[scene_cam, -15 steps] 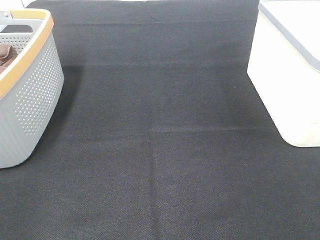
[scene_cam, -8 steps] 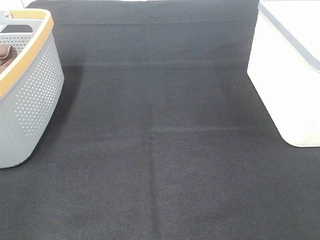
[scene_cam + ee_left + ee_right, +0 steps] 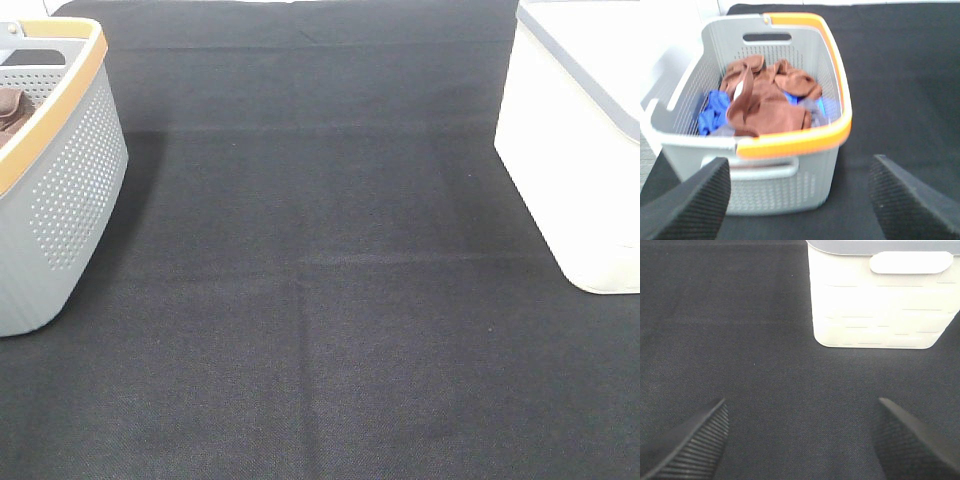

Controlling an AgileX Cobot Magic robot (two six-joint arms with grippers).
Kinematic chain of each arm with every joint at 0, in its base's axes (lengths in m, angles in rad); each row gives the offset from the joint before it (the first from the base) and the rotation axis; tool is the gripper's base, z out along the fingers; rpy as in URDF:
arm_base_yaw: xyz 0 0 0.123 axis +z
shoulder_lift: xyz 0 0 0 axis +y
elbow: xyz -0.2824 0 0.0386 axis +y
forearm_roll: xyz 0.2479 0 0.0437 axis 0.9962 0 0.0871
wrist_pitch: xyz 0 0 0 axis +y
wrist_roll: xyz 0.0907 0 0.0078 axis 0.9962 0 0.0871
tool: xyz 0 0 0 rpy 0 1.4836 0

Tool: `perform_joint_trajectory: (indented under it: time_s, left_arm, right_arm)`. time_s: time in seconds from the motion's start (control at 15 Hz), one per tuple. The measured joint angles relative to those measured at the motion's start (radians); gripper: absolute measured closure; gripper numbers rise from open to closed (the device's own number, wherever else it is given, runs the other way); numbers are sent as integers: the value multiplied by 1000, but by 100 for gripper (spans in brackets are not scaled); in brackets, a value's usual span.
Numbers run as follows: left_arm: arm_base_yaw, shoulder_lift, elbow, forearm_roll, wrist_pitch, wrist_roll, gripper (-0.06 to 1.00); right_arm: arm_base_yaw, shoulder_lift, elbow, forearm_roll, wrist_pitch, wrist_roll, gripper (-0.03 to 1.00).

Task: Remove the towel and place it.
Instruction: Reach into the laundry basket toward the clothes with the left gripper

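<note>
Exterior high view is showing, at its far left, a grey basket (image 3: pixel 60 200) with an orange rim (image 3: pixel 62 95), sitting on the black mat (image 3: pixel 320 300). A sliver of the brown towel (image 3: pixel 12 105) is peeking over its edge. At the far right, well apart from the basket, a white bin (image 3: pixel 570 180) is standing on the same mat.

Seen from the left wrist, the left gripper (image 3: pixel 800 180) is hanging just short of the basket (image 3: pixel 765 170), facing its near wall, with its jaws spread wide and nothing between them. Its two ribbed black fingers (image 3: pixel 690 205) are framing that wall, one at each side. Ahead of the fingertips and lower down, the towel (image 3: pixel 765 107) is lying crumpled inside the basket as a brown heap, on top of the other laundry. A small white tag (image 3: pixel 738 89) is showing on the heap's side nearer the tool's left finger. The view is blurred, so I cannot tell whether the brown heap is one cloth or two. A blue cloth (image 3: pixel 712 112) is poking out from under the brown on both sides.

Seen from the right wrist, the right gripper (image 3: pixel 801 415) is hovering over bare mat (image 3: pixel 740 340) with its jaws likewise parted wide and gripping nothing. The white bin (image 3: pixel 880 305) is standing ahead of it, nearer its right finger (image 3: pixel 912 447).
</note>
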Motion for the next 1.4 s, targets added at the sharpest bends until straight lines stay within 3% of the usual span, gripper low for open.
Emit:
perform_joint_trajectory:
  time_s: [0.2, 0.4, 0.47, 0.6, 0.73, 1.07, 1.4]
  left_arm:
    - [0, 302, -60, 5, -165, -59, 22]
    - [0, 583, -187, 7, -172, -62, 22]
    - [0, 583, -187, 7, -172, -62, 22]
    - [0, 752, -305, 12, -112, -62, 22]
    - [0, 951, -459, 68, 8, -83, 22]
    - [0, 1278, -775, 259, 296, -216, 22]
    - [9, 1450, -955, 365, 375, -256, 25]
  right_arm:
    - [0, 0, 0, 0, 0, 0, 22]
    - [0, 0, 0, 0, 0, 0, 22]
    - [0, 0, 0, 0, 0, 0, 22]
    - [0, 0, 0, 0, 0, 0, 22]
    - [0, 0, 0, 0, 0, 0, 22]
    - [0, 0, 0, 0, 0, 0, 22]
    - [0, 0, 0, 0, 0, 0, 22]
